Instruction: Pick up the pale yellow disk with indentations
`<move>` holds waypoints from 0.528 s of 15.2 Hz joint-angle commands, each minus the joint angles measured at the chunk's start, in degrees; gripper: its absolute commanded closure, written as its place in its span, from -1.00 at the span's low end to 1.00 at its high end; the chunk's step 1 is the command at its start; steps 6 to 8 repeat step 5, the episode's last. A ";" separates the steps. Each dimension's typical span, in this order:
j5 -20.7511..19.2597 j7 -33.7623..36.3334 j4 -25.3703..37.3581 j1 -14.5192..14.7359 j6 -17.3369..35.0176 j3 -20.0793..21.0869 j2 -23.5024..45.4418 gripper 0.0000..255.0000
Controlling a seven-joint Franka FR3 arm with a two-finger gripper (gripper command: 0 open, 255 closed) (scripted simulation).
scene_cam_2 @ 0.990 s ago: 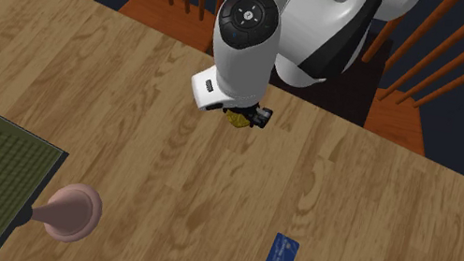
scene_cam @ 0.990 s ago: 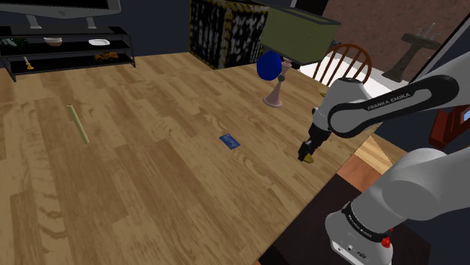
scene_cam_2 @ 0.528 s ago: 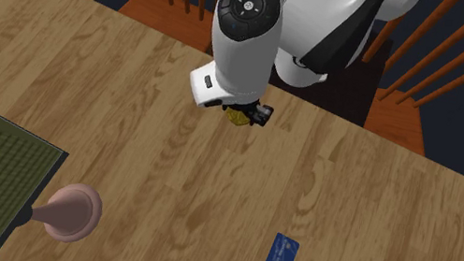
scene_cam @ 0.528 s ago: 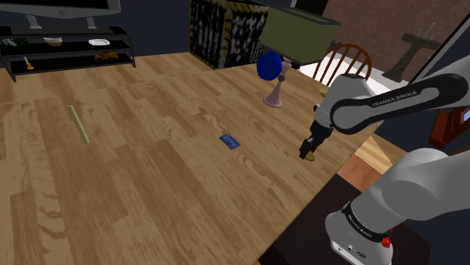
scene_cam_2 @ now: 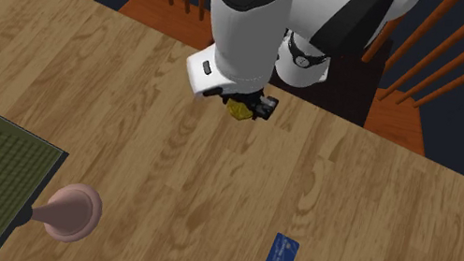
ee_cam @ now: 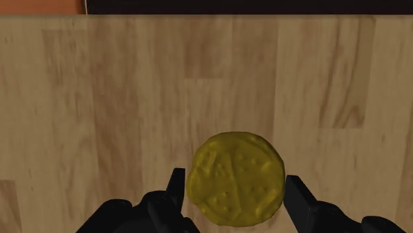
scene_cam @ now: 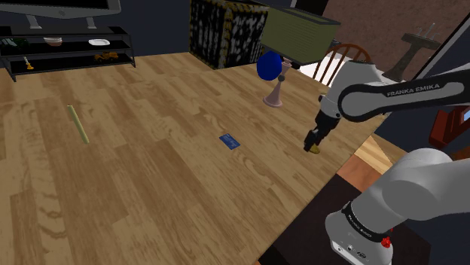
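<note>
So the end effector (ee_cam: 235, 192) has both black fingers pinched in on either side of the bumpy yellow disk (ee_cam: 236, 177), gripping it. The disk's a little above the wooden surface (ee_cam: 99, 99), near the edge by the robot's stand and well apart from the blue card (scene_cam: 230, 141).

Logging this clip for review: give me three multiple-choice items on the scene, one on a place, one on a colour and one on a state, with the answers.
1. The blue card lies on: A) the wooden table B) the floor C) a sofa.
2. The indented disk is: A) red B) yellow C) white.
3. The pincer is: A) wide open above the card B) shut on nothing C) shut on the disk.

Answers: 1 A, the card lies flat on the planks. 2 B, the wrist view shows it yellow. 3 C, the fingers clasp the disk's two sides.
</note>
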 commanded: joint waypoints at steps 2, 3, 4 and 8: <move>0.31 0.04 1.16 -0.02 -3.72 0.48 -2.52 1.00; 0.43 0.05 1.62 0.00 -4.85 0.62 -3.19 1.00; 0.45 0.05 1.69 0.00 -5.02 0.65 -3.29 1.00; 0.45 0.05 1.69 0.00 -5.02 0.65 -3.29 1.00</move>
